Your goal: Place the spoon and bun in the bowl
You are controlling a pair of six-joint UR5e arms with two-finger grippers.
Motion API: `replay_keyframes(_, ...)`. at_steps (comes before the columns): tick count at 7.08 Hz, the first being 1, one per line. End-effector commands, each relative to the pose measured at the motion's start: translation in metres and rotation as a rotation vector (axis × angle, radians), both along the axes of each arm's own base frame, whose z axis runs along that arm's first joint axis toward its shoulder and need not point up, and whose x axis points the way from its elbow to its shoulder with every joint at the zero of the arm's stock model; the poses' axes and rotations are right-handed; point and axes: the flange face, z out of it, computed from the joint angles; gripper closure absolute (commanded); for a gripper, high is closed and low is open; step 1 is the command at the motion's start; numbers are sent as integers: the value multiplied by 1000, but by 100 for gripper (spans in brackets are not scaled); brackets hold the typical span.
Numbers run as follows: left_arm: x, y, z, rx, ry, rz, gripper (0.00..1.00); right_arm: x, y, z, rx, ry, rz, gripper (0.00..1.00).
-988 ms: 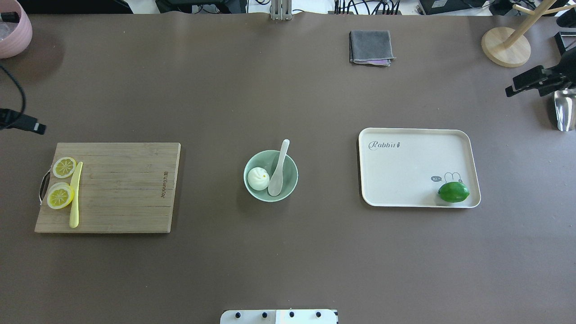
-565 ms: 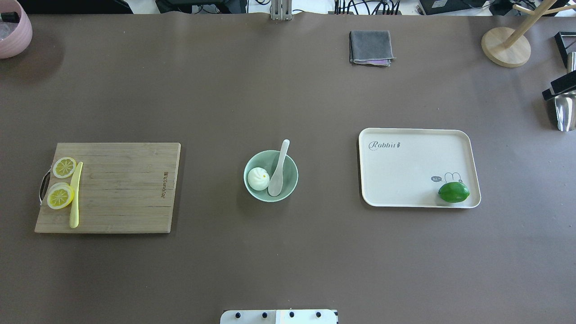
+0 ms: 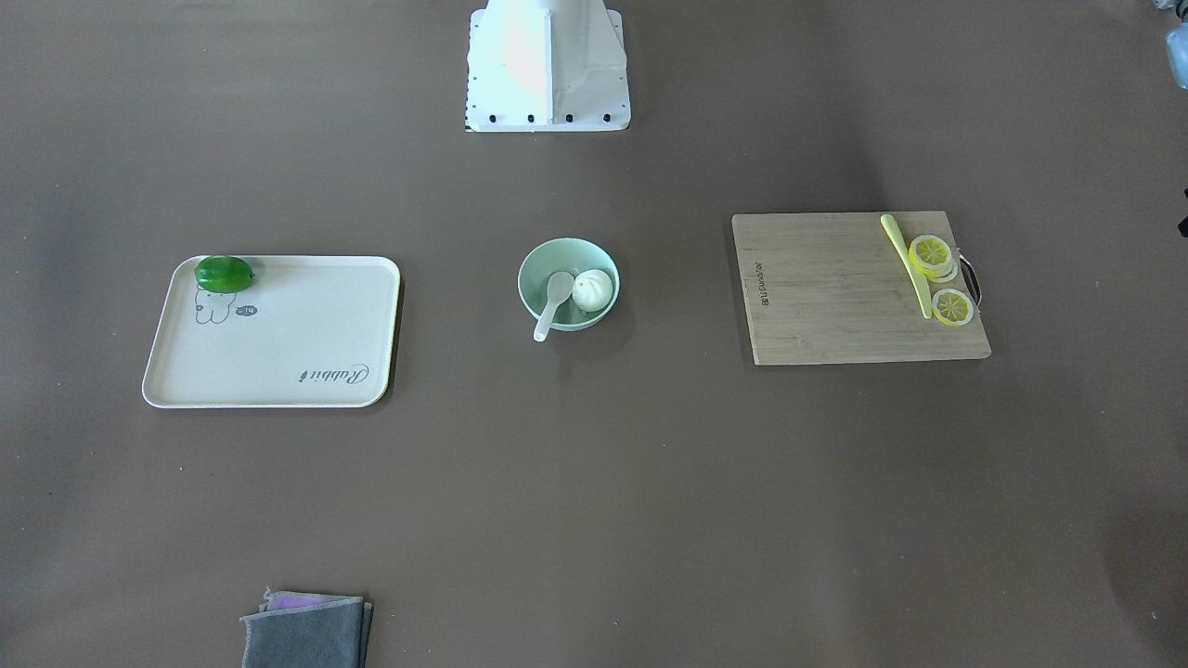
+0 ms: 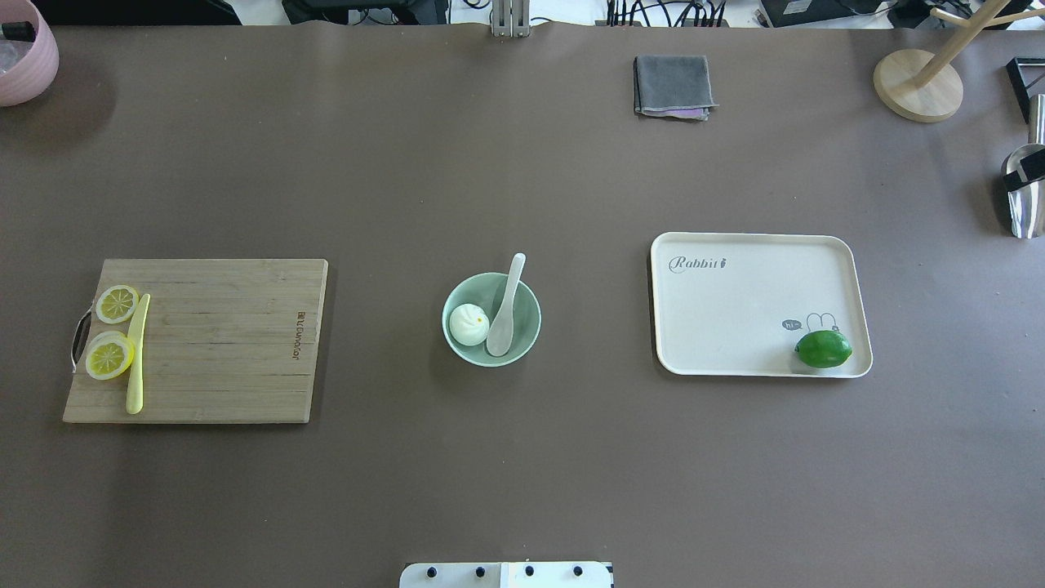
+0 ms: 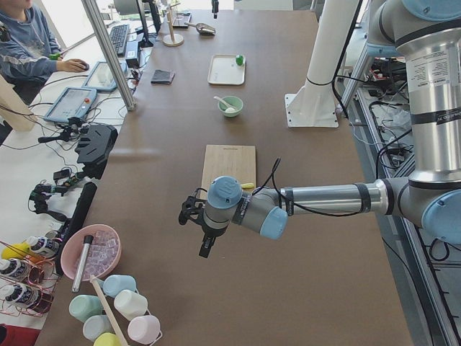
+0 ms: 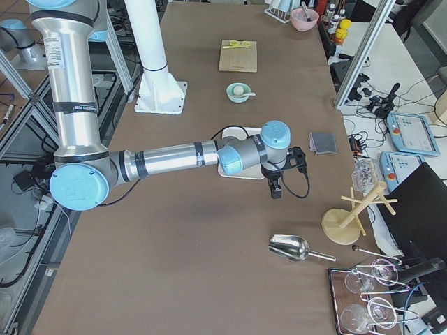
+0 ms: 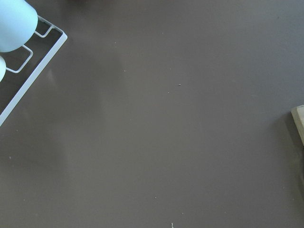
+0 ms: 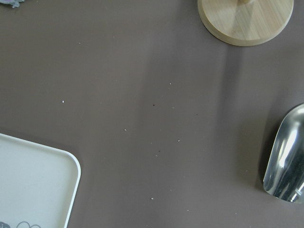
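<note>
The pale mint-green bowl [image 4: 526, 320] stands at the table's middle. The white bun [image 4: 469, 324] lies inside it on its left side. The white spoon [image 4: 506, 306] rests with its scoop in the bowl and its handle over the far rim. They also show in the front-facing view: bowl [image 3: 543, 260], bun [image 3: 593, 289], spoon [image 3: 553, 301]. My left gripper [image 5: 204, 250] hangs over bare table far left of the cutting board. My right gripper [image 6: 275, 192] hangs far right, near the tray's outer side. Neither holds anything I can see; I cannot tell whether they are open or shut.
A wooden cutting board [image 4: 212, 339] with lemon slices [image 4: 110, 357] and a yellow knife [image 4: 136, 359] lies at left. A cream tray [image 4: 735, 302] with a lime [image 4: 823, 349] lies at right. A grey cloth [image 4: 672, 86], a wooden stand [image 4: 918, 85], a metal scoop [image 4: 1024, 204] and a pink bowl [image 4: 24, 49] sit at the edges.
Both grippers have drawn outward: the left one left the overhead view's left edge, the right one slid off its right edge. Bowl, bun and spoon have not moved.
</note>
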Motion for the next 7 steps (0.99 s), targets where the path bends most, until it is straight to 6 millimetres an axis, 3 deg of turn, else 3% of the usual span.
replay_keyframes(1, 0, 7, 2, 21, 1, -2, 2, 0, 0, 0, 3, 0, -1, 0)
replay_keyframes(5, 0, 8, -2, 28, 11, 2, 2, -1, 0, 0, -1, -1, -1, 0)
replay_keyframes(7, 7, 13, -8, 11, 118, 47, 2, -1, -1, -2, 3, -10, -4, 0)
